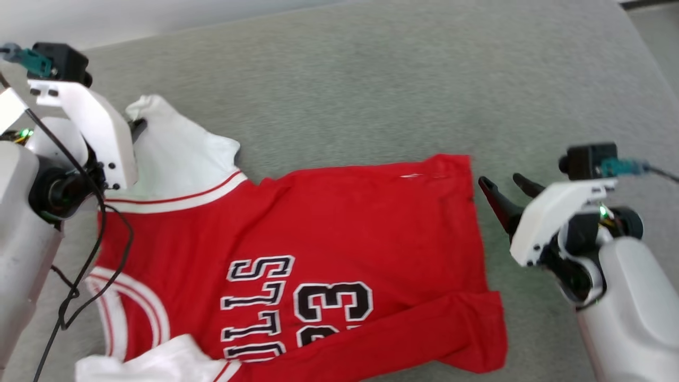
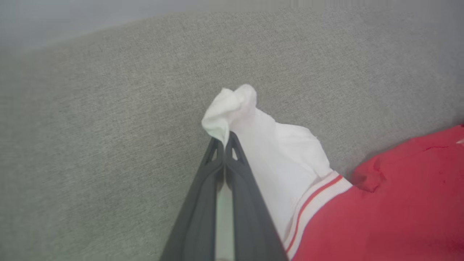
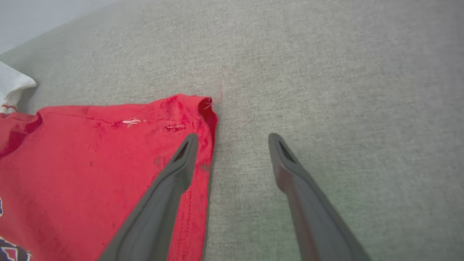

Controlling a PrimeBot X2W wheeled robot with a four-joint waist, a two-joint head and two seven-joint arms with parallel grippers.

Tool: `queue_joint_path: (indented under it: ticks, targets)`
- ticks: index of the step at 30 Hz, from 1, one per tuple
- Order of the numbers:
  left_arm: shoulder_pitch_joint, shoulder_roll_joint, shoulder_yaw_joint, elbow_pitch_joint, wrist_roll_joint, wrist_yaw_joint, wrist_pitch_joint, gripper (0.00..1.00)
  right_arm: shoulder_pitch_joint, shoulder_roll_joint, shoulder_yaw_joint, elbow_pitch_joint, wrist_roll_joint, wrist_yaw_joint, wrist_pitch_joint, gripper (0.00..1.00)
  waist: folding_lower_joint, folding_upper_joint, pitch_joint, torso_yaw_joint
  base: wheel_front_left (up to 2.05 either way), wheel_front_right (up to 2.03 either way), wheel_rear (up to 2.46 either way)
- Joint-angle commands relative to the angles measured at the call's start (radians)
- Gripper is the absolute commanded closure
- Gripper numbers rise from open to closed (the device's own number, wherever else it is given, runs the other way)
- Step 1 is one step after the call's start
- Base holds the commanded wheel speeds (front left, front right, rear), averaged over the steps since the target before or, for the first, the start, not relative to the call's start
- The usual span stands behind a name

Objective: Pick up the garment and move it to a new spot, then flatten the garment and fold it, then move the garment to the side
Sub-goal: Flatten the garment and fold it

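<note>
The garment (image 1: 318, 228), a red jersey with white sleeves, striped trim and black "BULLS" lettering, lies spread on a grey fabric surface (image 1: 371, 85). My left gripper (image 2: 225, 143) is shut on the bunched tip of the far white sleeve (image 2: 232, 105); in the head view that sleeve (image 1: 175, 143) lies beside my left wrist and the gripper's tips (image 1: 139, 127) barely show. My right gripper (image 1: 504, 184) stands open at the garment's right hem. In the right wrist view this gripper (image 3: 232, 139) has one finger over the red hem corner (image 3: 195, 108) and the other over bare fabric.
The grey fabric surface (image 3: 326, 72) stretches wide beyond the garment toward the back and right. A pale wall or edge (image 1: 106, 21) runs along the far left. A black cable (image 1: 79, 276) hangs from my left arm over the garment's near-left part.
</note>
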Motion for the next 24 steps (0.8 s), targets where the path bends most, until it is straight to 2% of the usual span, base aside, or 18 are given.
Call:
queue_joint_path:
  ticks: [1, 7, 11, 13, 14, 15, 24]
  targets:
    - [-0.013, -0.007, -0.001, -0.010, 0.007, -0.004, -0.012, 1.00, -0.042, -0.010, 0.019, 0.032, 0.006, 0.000, 0.028, 0.00, -0.0001, 0.0000, -0.010, 0.052, 0.00, 0.00, 0.00]
    - [-0.023, -0.036, -0.009, -0.062, 0.007, -0.018, -0.038, 1.00, -0.185, -0.044, 0.085, 0.193, 0.005, 0.000, 0.156, 0.00, -0.0001, 0.0000, 0.017, 0.132, 0.00, 0.00, 0.00]
    - [-0.007, -0.046, -0.009, -0.078, 0.000, -0.027, -0.060, 1.00, -0.226, -0.050, 0.127, 0.323, 0.011, 0.000, 0.290, 0.00, -0.0001, 0.0000, 0.025, 0.168, 0.00, 0.00, 0.00]
    - [0.004, -0.045, -0.009, -0.076, -0.005, -0.032, -0.070, 1.00, -0.218, -0.038, 0.129, 0.397, 0.015, 0.000, 0.382, 0.64, -0.0001, 0.0000, 0.019, 0.179, 0.00, 0.00, 0.00]
    - [0.008, -0.046, -0.009, -0.075, -0.005, -0.034, -0.078, 1.00, -0.220, -0.033, 0.129, 0.416, 0.016, 0.000, 0.405, 0.89, -0.0001, 0.0000, 0.015, 0.184, 0.00, 0.00, 0.00]
    - [0.012, -0.048, -0.007, -0.074, -0.007, -0.035, -0.083, 1.00, -0.226, -0.030, 0.127, 0.426, 0.016, 0.000, 0.419, 1.00, -0.0001, 0.0000, 0.010, 0.188, 0.00, 0.00, 0.00]
    - [0.075, -0.032, 0.038, -0.059, -0.037, -0.025, -0.173, 1.00, -0.327, -0.079, 0.095, 0.351, -0.017, -0.001, 0.300, 1.00, -0.0001, 0.0000, -0.066, 0.206, 0.00, 0.00, 0.00]
